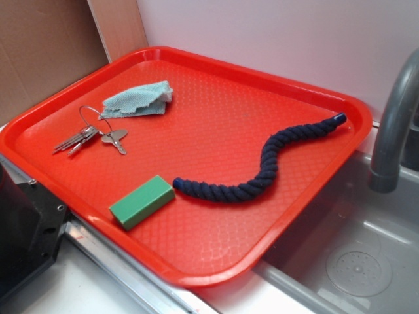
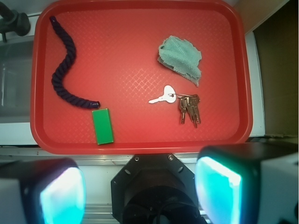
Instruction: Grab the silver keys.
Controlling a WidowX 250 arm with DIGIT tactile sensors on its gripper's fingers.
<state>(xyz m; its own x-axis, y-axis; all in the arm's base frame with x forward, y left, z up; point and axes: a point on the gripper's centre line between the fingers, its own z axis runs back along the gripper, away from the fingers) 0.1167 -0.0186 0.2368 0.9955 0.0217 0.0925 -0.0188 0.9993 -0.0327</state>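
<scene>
Jaws wide open, empty, high over the tray's (image 2: 140, 144) near edge. Keys (image 2: 184, 103) lie at 1 o'clock — below the cloth (image 2: 181, 58). Descend centred on the bunch, not the ring.

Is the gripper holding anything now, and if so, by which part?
Nothing is held. The gripper is open and empty, above the tray's near edge; the silver keys lie untouched on the red tray.
</scene>
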